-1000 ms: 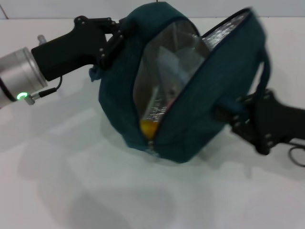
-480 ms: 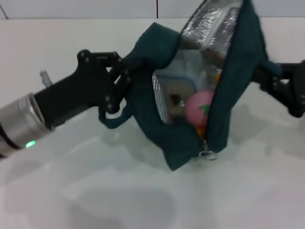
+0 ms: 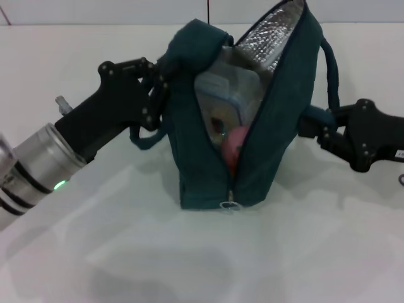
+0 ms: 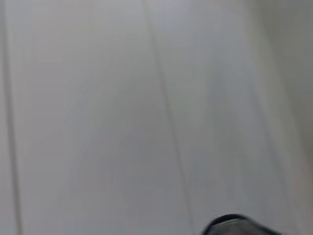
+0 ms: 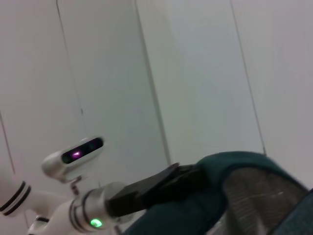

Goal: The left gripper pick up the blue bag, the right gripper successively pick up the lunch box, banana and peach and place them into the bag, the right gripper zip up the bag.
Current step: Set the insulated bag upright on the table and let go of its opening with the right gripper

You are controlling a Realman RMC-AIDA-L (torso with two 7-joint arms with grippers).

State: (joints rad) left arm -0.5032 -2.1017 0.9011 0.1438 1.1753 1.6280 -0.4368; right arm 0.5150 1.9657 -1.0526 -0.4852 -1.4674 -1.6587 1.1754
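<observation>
1. The blue bag point(image 3: 208, 158) stood upright at the frame's centre on the white desk point(image 3: 126, 252), its mouth gaping. Packing looked finished, so zipping remained.
2. The left hand point(image 3: 158, 95), centre-left, was clenched on the bag's soft fabric edge.
3. The right hand point(image 3: 309, 123), centre-right, gripped a fold of the bag's other side.
4. Next it would need the small metal ring pull point(image 3: 227, 205), low at the front.
5. Crinkled silver foil lining showed around the rigid lunch box point(image 3: 227, 95) and the round pink peach point(image 3: 235, 146).

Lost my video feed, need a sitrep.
Left gripper and right gripper clamp opposite sides of the blue bag. Bag unzipped; lunch box and peach inside. Nothing obstructing.
</observation>
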